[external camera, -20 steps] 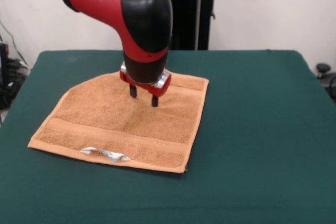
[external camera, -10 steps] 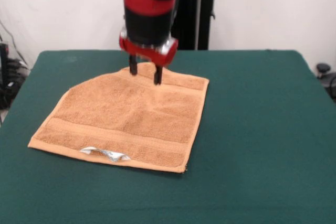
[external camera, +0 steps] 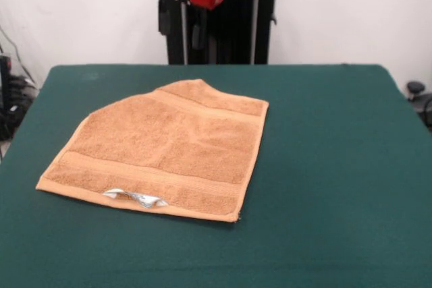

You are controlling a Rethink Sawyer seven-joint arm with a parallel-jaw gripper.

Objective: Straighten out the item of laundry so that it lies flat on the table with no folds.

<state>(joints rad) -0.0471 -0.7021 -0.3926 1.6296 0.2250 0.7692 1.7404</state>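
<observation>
The orange-tan towel (external camera: 169,146) lies spread on the dark green table (external camera: 324,166), left of centre. Its far left corner is cut off by a slanted edge, so it seems folded. A crumpled white tag (external camera: 135,198) sticks out at the near hem. Faint wrinkles show in the middle. My gripper (external camera: 181,26) hangs high above the table's far edge, clear of the towel. Its fingers stand apart with nothing between them. One finger (external camera: 164,15) shows against the wall. The other is hard to make out against the black pedestal.
The black pedestal (external camera: 233,25) stands behind the far edge of the table. Cables and dark gear (external camera: 10,102) sit off the left edge. A small black object (external camera: 415,89) sits off the right edge.
My gripper has risen from just over the towel's middle to high above the far edge. The towel has not moved.
</observation>
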